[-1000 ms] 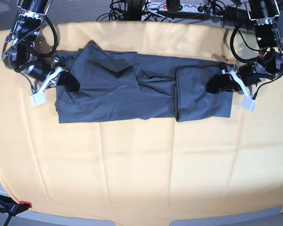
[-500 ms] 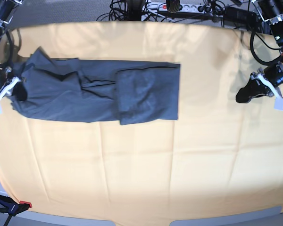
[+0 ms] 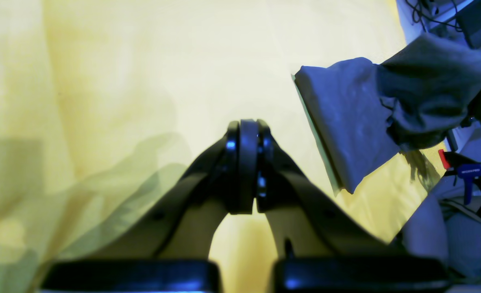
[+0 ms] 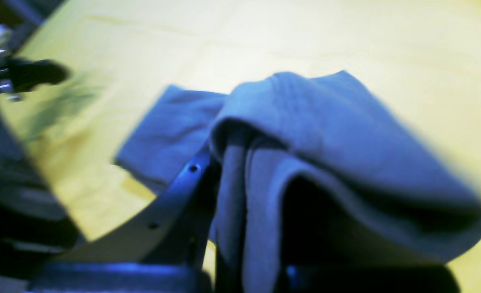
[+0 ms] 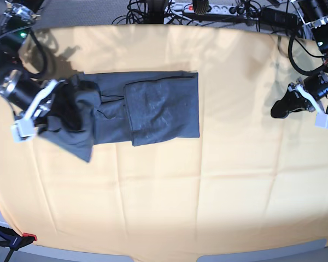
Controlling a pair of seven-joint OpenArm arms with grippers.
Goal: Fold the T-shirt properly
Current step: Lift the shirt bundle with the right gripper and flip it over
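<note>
T-shirt [image 5: 136, 106]: dark slate-blue, laid across the far left part of the tabletop [image 5: 169, 191] in the base view; one end is folded over flat, the other end is lifted and bunched.
Right hand [image 5: 59, 103]: clenched on the bunched end of the T-shirt, cloth draped over it.
Left hand [image 5: 279, 109]: closed tight, nothing gripped, well apart from the T-shirt.
Tabletop: covered in yellow-orange cloth.
Writing: no print or label can be read on the garment.
</note>
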